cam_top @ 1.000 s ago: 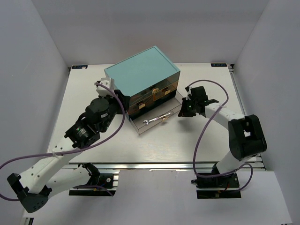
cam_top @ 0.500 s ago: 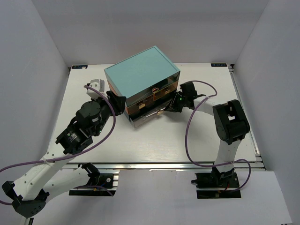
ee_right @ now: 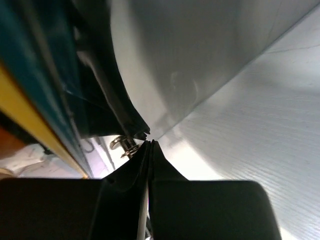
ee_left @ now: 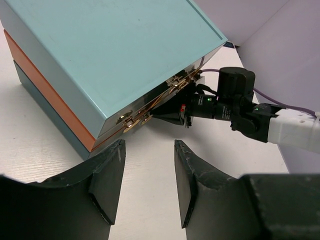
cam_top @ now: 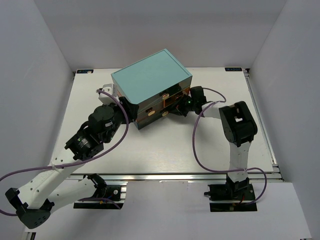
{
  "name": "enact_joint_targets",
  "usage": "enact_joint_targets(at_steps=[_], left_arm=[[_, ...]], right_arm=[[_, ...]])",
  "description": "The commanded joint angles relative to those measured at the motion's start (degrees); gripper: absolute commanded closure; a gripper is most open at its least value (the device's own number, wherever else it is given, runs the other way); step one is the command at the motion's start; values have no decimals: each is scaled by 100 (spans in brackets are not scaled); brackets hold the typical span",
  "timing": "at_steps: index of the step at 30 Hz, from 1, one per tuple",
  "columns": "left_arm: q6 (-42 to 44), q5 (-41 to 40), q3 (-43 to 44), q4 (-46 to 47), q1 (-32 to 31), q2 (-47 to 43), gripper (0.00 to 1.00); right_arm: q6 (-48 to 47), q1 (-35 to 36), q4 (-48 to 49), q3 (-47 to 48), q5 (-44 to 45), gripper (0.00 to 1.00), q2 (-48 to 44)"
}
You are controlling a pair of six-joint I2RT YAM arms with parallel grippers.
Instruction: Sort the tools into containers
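While drawers [cam_top: 156, 107] sit closed, tools unseen

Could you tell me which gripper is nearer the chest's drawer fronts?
Right: the right gripper is at the drawer fronts; the left gripper hangs apart, off a corner of the chest.

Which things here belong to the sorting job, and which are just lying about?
Job: chest; its drawers, looking shut; right pincer, shut, at the drawer fronts; left pincer, open, by the chest. No tools in sight.
Lying about: purple cable; table.
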Motion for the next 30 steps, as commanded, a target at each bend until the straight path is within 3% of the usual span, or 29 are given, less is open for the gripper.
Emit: enact_joint_targets(at_steps=[1, 4, 6, 7, 8, 9, 10, 11, 13, 14, 15, 16, 19, 23, 30], left_arm=[[-54, 80, 173, 39, -7, -34, 46], [-63, 53, 129, 74, -7, -60, 43], [-63, 53, 129, 74, 2, -87, 40], [-63, 53, 121, 57, -7, -95, 33], [-63, 62, 112, 48, -7, -122, 28], [-63, 79, 77, 39, 1, -139, 24], [-72, 106, 50, 56, -7, -192, 17], [-63, 132, 7, 65, 1, -227, 13], [-63, 211, -142, 170, 2, -332, 2], [-63, 238, -195, 197, 2, -359, 2], [-63, 281, -257, 232, 2, -377, 2], [-54, 317, -371, 311, 2, -403, 2], [33, 431, -547, 460, 2, -438, 2], [165, 554, -653, 610, 2, -412, 2], [236, 572, -995, 926, -7, -631, 2]], right_arm=[[313, -2, 653, 117, -140, 100, -125], [-159, -134, 522, -164, -316, 100, -406], [-992, -196, -241, -165, -298, 100, -722], [-2284, -222, -522, -77, -333, 82, -819], [-3107, -222, -899, 63, -403, 74, -959], [-3907, -205, -2147, 264, -291, 67, -995], [-4506, -144, -2682, 519, 41, 58, -1048], [-5313, -143, -3009, 495, 549, 55, -1257], [-5802, -222, -3467, 146, 1114, 48, -1635], [-6091, -240, -3487, -31, 1569, 45, -2107], [-6173, -257, -3469, -189, 1695, 40, -2347], [-6426, -275, -3469, -304, 1775, 20, -2601], [-6490, -284, -3137, -726, 2092, 11, -3577], [-5939, -293, -2661, -1060, 2416, 11, -4651], [-5848, -319, -3240, -586, 2909, 11, -4819]])
